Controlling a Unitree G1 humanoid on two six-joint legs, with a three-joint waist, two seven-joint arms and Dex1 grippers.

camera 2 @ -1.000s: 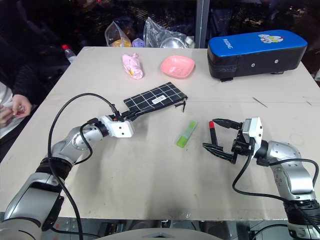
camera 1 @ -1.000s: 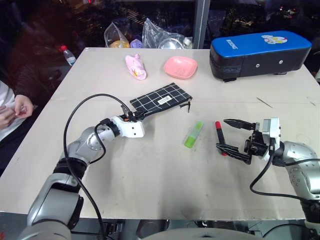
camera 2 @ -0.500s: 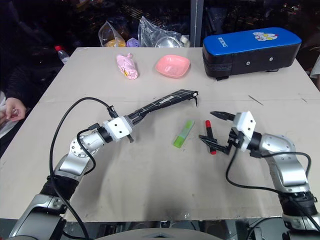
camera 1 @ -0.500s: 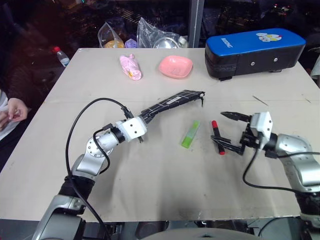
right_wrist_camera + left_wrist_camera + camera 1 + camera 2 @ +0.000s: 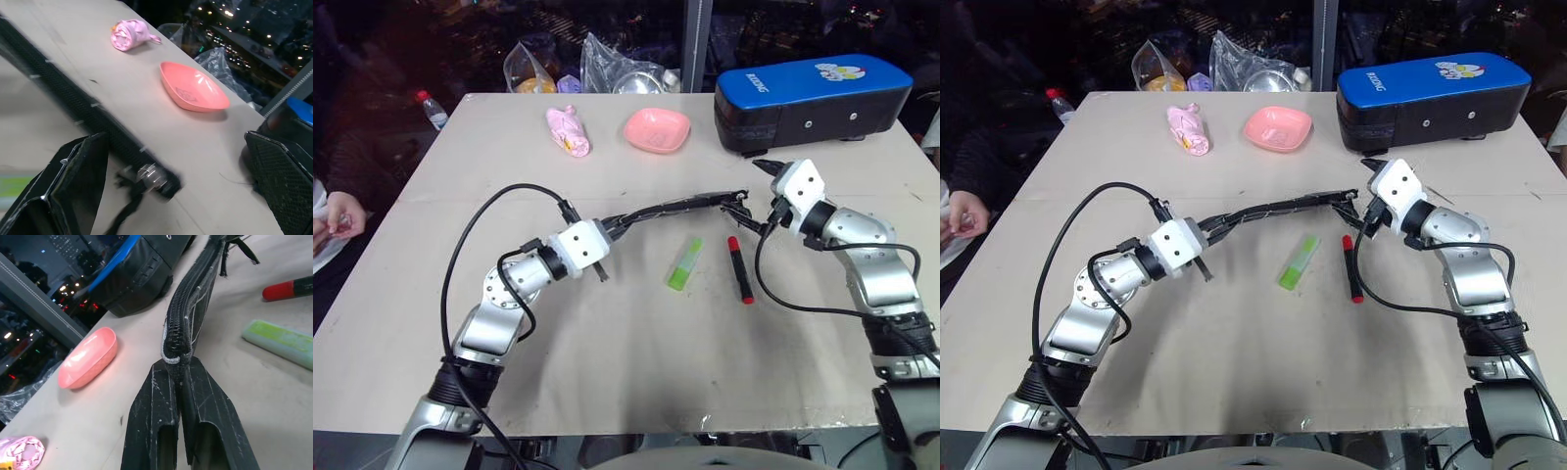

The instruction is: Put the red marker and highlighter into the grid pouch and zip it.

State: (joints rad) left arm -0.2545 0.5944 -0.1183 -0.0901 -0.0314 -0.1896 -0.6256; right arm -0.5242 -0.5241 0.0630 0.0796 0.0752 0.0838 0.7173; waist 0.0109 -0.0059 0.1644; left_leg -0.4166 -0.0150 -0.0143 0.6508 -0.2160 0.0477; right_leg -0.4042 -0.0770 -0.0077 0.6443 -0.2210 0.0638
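The left claw is clamped tight on one end of the grid pouch, holding it edge-up and lifted off the worktop so that it stretches as a narrow black strip toward the worktop's right side. In the left wrist view the zipper teeth run along the pouch's top edge away from the fingers; whether the zipper stands open I cannot tell, and nothing is visible inside the pouch.

The right claw is spread wide at the pouch's far end, one finger on either side of it. In the right wrist view the metal zipper slider with its black pull sits between the two fingers, which do not close on it.

The highlighter lies flat on the worktop below the raised pouch, near the middle. The red marker lies just beside it toward the right edge, red cap pointing to the far edge.

Along the far edge sit a pink dish, which looks empty, a pink crumpled bundle, and clear plastic bags. A big blue-topped black case stands shut at the far right corner. A small bottle stands off the far left corner, and a person's hand shows beyond the left edge.
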